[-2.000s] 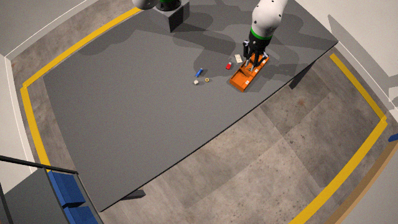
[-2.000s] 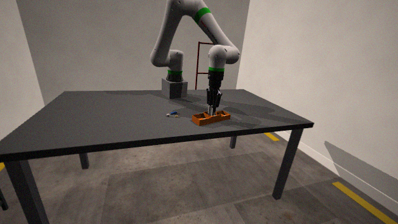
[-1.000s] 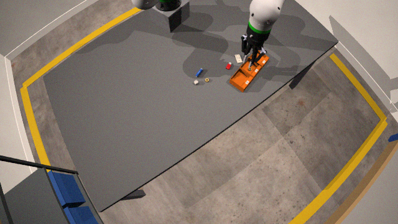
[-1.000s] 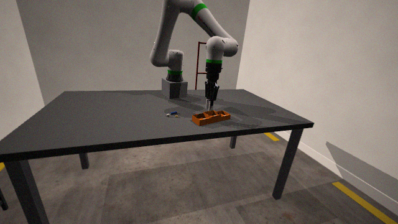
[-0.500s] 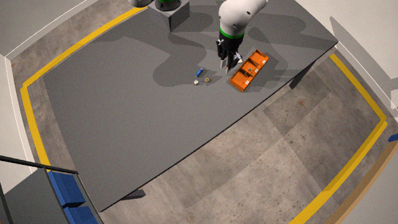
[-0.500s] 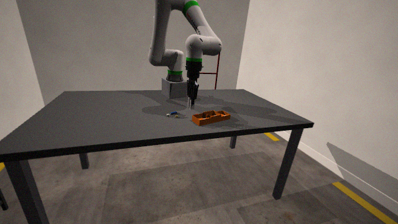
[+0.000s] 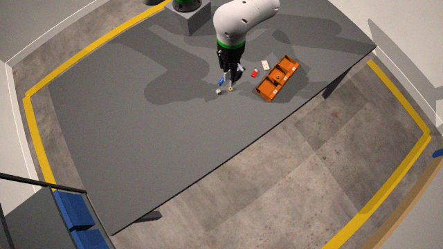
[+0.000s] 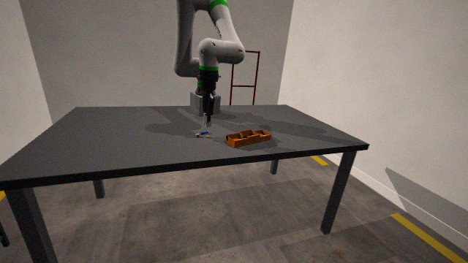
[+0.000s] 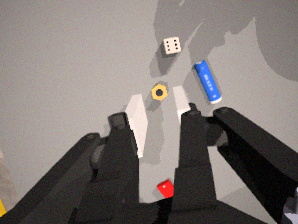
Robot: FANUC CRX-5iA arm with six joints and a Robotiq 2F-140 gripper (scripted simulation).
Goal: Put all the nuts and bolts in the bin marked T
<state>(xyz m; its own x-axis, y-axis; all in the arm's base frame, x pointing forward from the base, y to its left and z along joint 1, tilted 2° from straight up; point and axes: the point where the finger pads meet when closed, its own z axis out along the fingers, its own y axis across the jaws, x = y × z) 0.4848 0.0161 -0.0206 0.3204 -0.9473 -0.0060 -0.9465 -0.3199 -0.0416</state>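
Observation:
My gripper [image 7: 228,79] hangs over the table left of the orange three-compartment bin [image 7: 277,79]. Its fingers stand a little apart with nothing between them. In the wrist view the gripper [image 9: 156,119] is just short of a yellow nut [image 9: 158,92] [image 7: 230,88], which lies flat on the table. A blue cylindrical piece [image 9: 206,82] lies to the nut's right in that view and also shows in the top view [image 7: 221,81]. Another yellow nut [image 7: 277,75] lies in the bin's middle compartment. The bin's labels are too small to read.
A white die [image 9: 172,46] [image 7: 218,91] lies beyond the nut. A small red piece [image 7: 254,72] and a white domino [image 7: 265,65] lie between the gripper and the bin. The robot's grey base block [image 7: 188,14] stands at the table's far edge.

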